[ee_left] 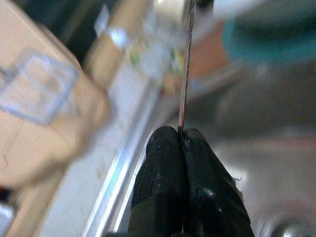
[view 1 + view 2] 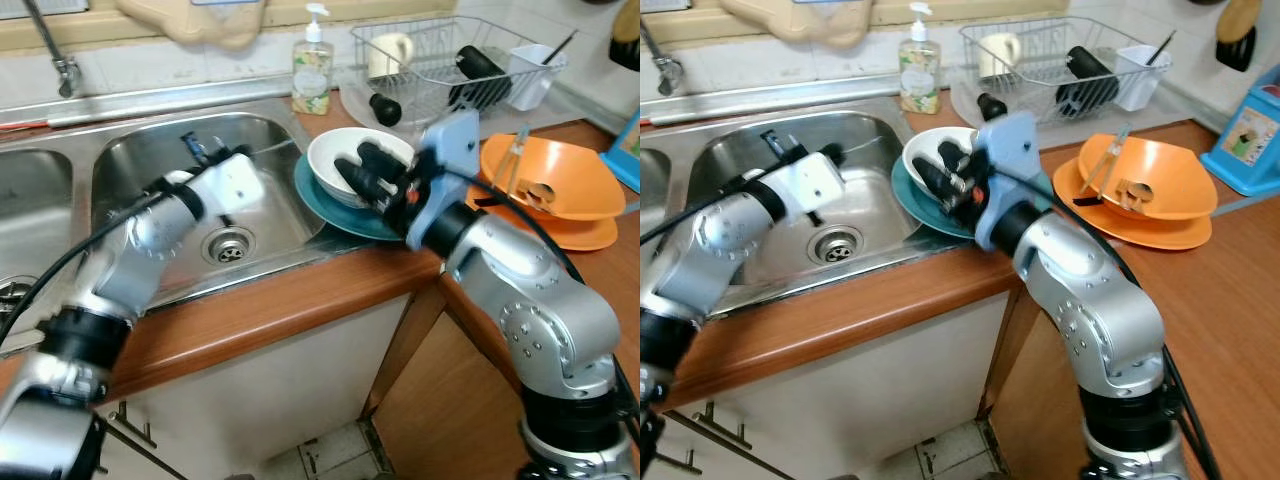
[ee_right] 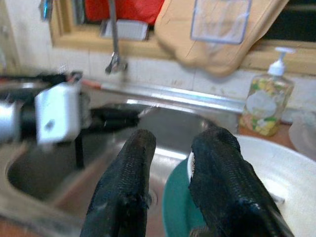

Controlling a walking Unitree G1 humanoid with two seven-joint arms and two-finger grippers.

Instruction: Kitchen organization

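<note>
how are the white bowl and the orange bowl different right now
The white bowl is smaller and sits on a teal plate at the sink's edge; the orange bowl is wider and sits on an orange plate further to the right. The right pincer reaches over the white bowl's rim, while the orange bowl is untouched by either pincer and holds utensils. Both stand upright on the wooden counter, each on a plate.

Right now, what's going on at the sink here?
The robot is working at the kitchen sink. Its left tool is over the basin, shut on a thin metal utensil; what kind is unclear. Its right tool is open over the near rim of a white bowl stacked on a teal plate beside the sink. Orange dishes wait on the counter.
</note>
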